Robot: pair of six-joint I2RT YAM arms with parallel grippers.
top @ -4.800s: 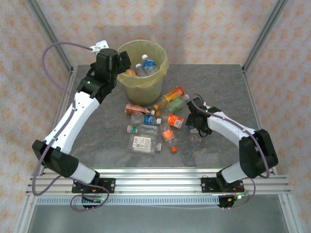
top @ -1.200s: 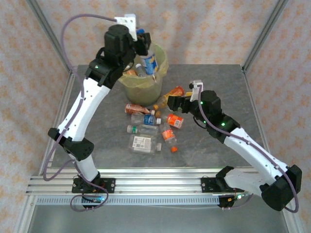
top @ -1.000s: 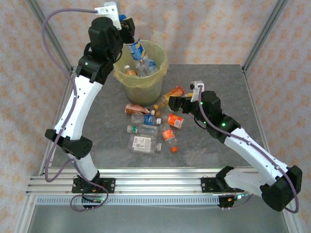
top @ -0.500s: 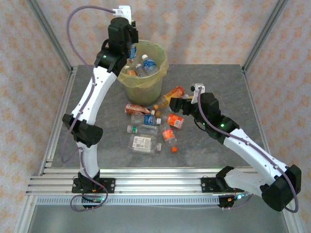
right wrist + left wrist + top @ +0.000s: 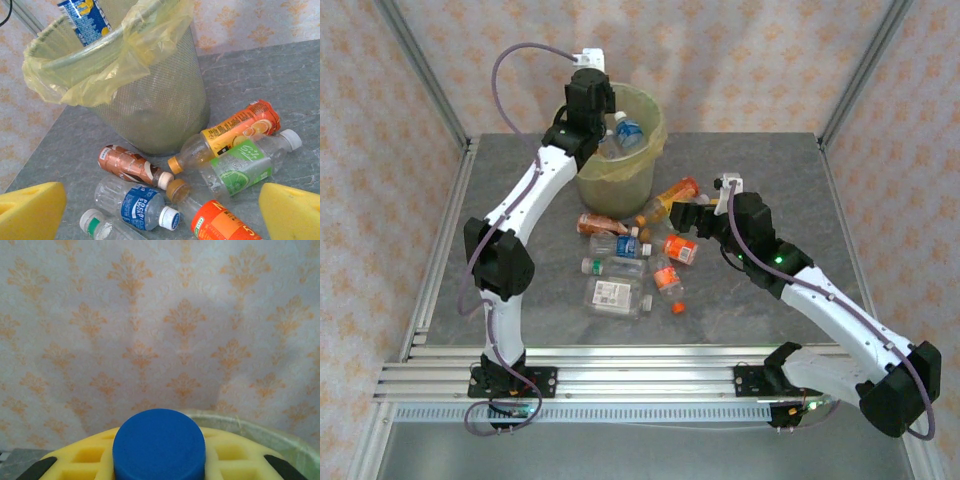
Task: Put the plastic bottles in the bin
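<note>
The left gripper [image 5: 591, 104] is held over the left side of the mouth of the bin [image 5: 620, 178], which stands at the far middle of the table [image 5: 770, 170]. In the left wrist view its yellow pads [image 5: 80, 461] are seen closed tightly on a blue-capped bottle [image 5: 159, 445]. Only the cap is shown, with the bin's rim curving behind it and patterned wallpaper [image 5: 150, 315] beyond. In the right wrist view a blue-and-yellow-labelled bottle [image 5: 84, 15] is seen upright in the bin's mouth, behind the yellowish bag [image 5: 145, 40] folded over the rim. Whether it is the clamped one cannot be told. A white-capped bottle [image 5: 626, 131] lies inside the bin.

The right gripper [image 5: 678, 212] is spread wide and nothing is gripped. It is held above the loose bottles to the right of the bin, and the bin's mesh wall rises between them and its mouth.

An orange-labelled bottle [image 5: 240, 127] and a green-labelled bottle [image 5: 242, 167] lie side by side, touching, just beside the bin's foot. A crushed brown bottle [image 5: 130, 164] lies close to the foot as well. Below it are a blue-labelled bottle [image 5: 135, 205], a green-capped bottle [image 5: 92, 222] and a red-orange bottle [image 5: 220, 225]. Nearer the arms' bases, a flattened clear bottle [image 5: 613, 296] and a small orange bottle [image 5: 666, 275] with an orange cap [image 5: 678, 307] are seen on the table.
</note>
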